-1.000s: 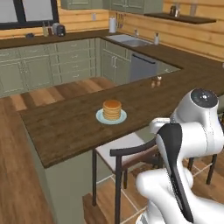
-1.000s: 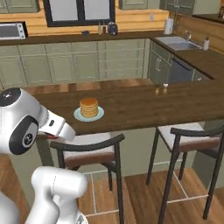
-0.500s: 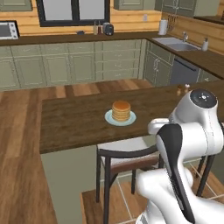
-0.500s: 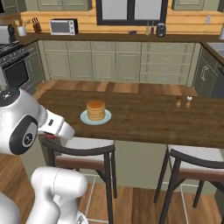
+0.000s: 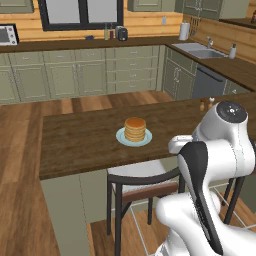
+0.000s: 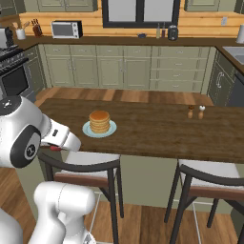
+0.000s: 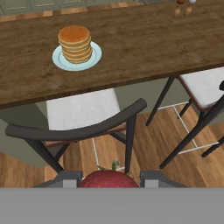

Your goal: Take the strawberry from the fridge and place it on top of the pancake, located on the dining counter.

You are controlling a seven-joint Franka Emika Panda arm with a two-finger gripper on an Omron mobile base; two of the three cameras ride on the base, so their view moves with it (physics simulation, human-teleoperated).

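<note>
The strawberry (image 7: 109,180), dark red with a green stalk, sits between my gripper (image 7: 109,177)'s two grey fingertips, which are shut on it. The gripper hangs low in front of the dining counter (image 7: 144,48), above the floor beside a dark chair (image 7: 78,127). The pancake (image 7: 75,41) stack rests on a pale blue plate (image 7: 94,56) on the counter, ahead and to the left of the gripper. In the base views the pancake (image 5: 135,128) (image 6: 99,121) stands near the counter's front edge, and the hand (image 6: 59,138) juts from my arm below it. The fridge is out of view.
Two small shakers (image 6: 196,112) stand on the counter to the right. A second chair (image 6: 209,178) is at the counter on the right. Green wall cabinets (image 6: 124,71), a microwave (image 6: 66,29) and a sink (image 5: 200,50) line the far walls.
The whole scene has shifted in both base views: the base has driven round, and the counter and pancake now lie squarely ahead. The arm's pose and grip look unchanged.
</note>
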